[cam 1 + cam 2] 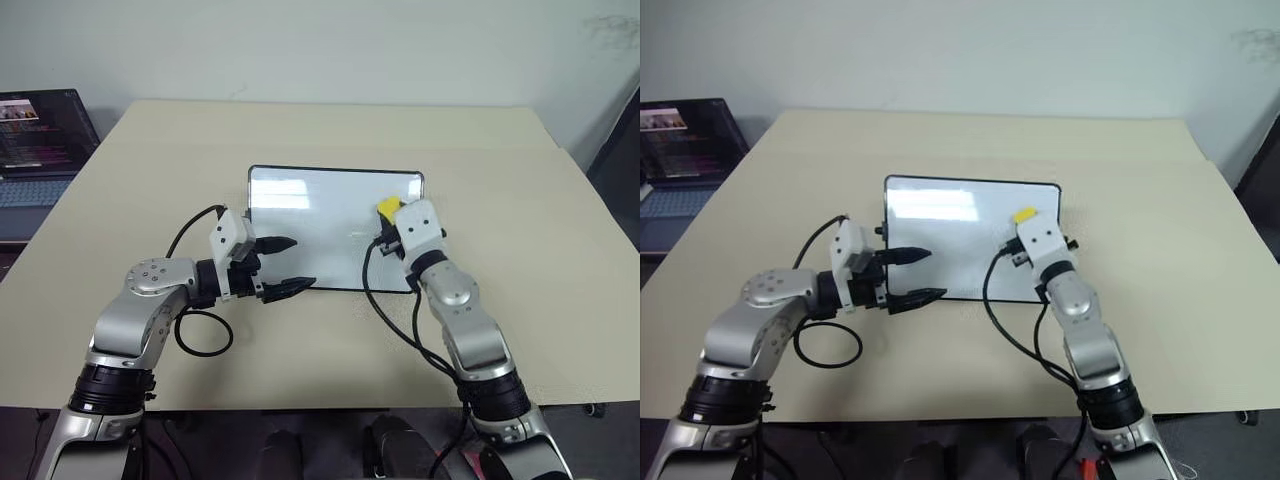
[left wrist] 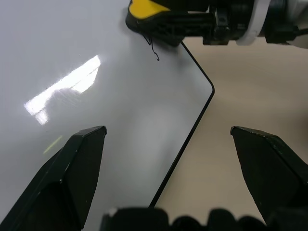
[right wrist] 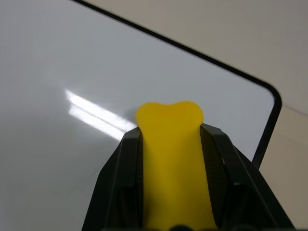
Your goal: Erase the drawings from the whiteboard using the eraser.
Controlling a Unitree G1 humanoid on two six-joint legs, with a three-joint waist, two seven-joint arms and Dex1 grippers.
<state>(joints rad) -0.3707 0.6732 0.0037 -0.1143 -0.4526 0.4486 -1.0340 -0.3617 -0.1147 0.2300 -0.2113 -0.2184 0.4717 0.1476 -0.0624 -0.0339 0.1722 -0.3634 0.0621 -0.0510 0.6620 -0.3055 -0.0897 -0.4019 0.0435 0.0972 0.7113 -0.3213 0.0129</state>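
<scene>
My right gripper [image 3: 171, 159] sits closest to the lens, its two black fingers [image 3: 120, 178] clamped tight on the eraser [image 3: 171, 144], whose yellow end pokes out past the tips. I hold it over the right part of the whiteboard [image 1: 300, 215], near the far right corner; whether it presses on the surface or hangs just above it I cannot tell. My left gripper [image 1: 290, 265] is spread wide and empty, with its tips at the board's near left edge, one finger over the white surface and one by the frame.

The board lies flat on the beige table [image 1: 150, 150], in front of me. Nearly all of its face reads clean and glossy, with only light glare across it. One thin black squiggle [image 2: 154, 50] is left, just beside the eraser's tip, close to the right edge.

So I judge the job almost done: the grasp is made, most marks are gone, and that last drawing needs a wipe or two.
</scene>
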